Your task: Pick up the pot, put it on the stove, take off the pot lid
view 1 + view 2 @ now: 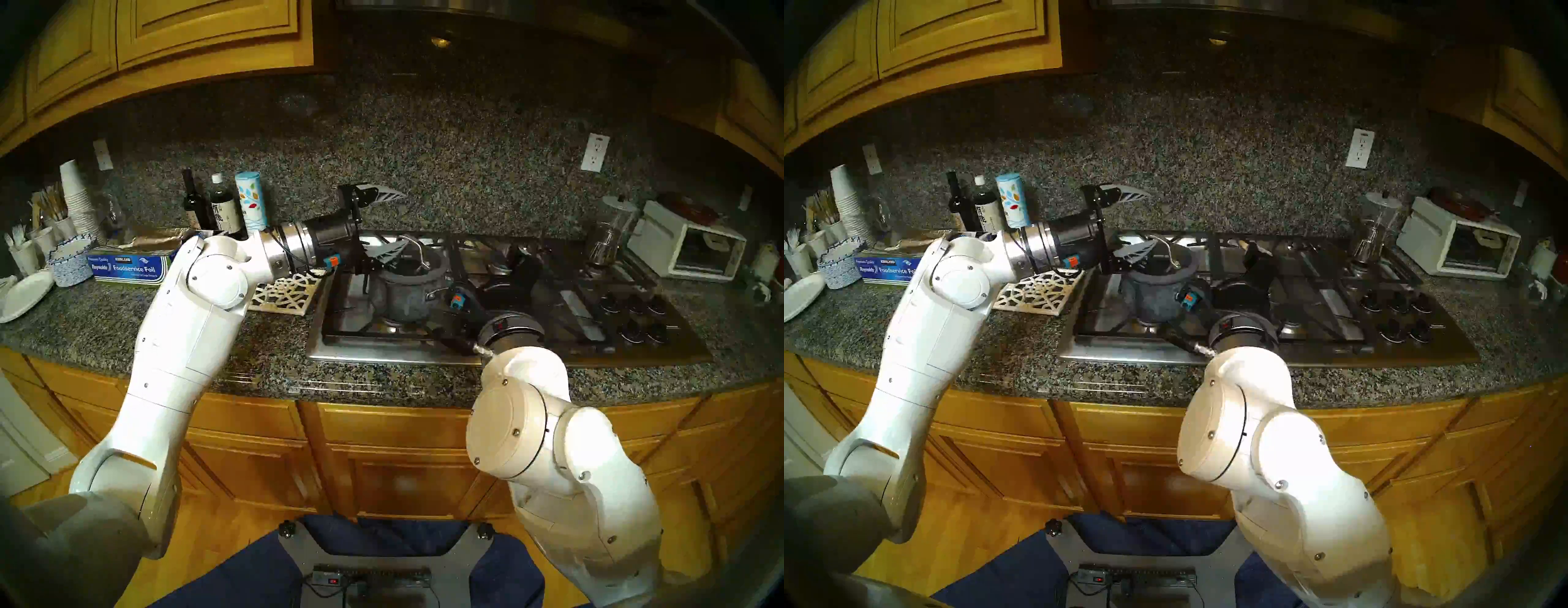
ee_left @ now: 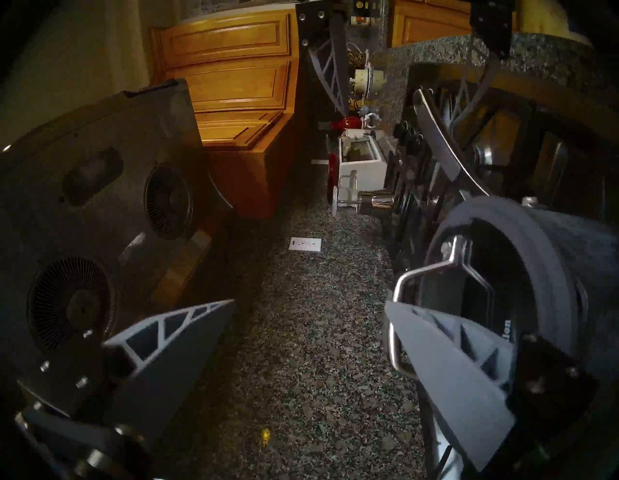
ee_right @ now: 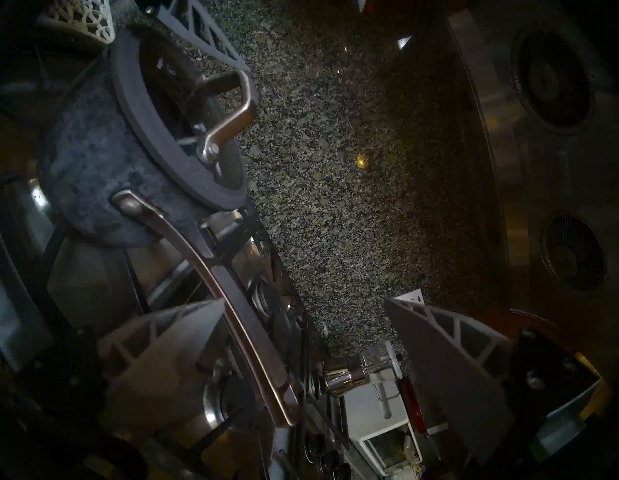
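Observation:
The dark grey speckled pot [image 1: 405,297] stands on the front left burner of the steel stove [image 1: 382,350], and its glass lid [image 1: 418,265] sits on it. My left gripper [image 2: 308,308] is open, held sideways just above the lid. One of its fingers [image 2: 442,355] lies beside the lid's silver loop handle [image 2: 422,275]; the other is above it, pointing right along the backsplash. My right gripper [image 3: 303,301] is open at the pot's long metal handle [image 3: 241,318]. That handle runs between its fingers, close along one finger [image 3: 160,342], ungripped.
A white lattice trivet [image 1: 284,293] lies left of the stove, with a foil box [image 1: 127,267] and bottles [image 1: 220,208] behind it. Black knobs [image 1: 636,314] sit at the stove's right. A blender [image 1: 611,237] and white toaster oven [image 1: 695,250] stand further right.

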Available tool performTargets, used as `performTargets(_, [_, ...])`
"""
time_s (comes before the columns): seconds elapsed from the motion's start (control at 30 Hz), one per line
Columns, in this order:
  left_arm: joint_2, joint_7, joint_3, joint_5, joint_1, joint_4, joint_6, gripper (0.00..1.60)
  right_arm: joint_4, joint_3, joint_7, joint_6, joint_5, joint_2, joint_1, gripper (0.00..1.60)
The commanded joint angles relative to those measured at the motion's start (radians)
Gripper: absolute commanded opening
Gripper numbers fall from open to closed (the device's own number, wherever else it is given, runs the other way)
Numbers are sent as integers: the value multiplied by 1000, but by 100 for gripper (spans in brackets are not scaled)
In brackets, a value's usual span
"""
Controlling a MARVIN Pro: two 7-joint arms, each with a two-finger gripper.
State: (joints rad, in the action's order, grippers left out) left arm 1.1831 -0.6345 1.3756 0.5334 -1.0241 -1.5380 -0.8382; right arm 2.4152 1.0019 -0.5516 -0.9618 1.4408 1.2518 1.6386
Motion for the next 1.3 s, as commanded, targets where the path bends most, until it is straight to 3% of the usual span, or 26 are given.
performTargets(0.0, [10,-18,-12,-5,105,22,-18,160,28,-1,16,2,23,5,-12,160])
performTargets(0.77, [62,-116,-46,-13,257,141,-39,160,28,-3,14,2,35,12,-7,160])
performTargets(1.2, [80,-167,-70,-14,291,157,-63,160,28,-4,14,2,42,17,-5,160])
performTargets(1.27, [81,-169,-72,-14,290,160,-64,151,28,-4,15,2,43,17,-5,160])
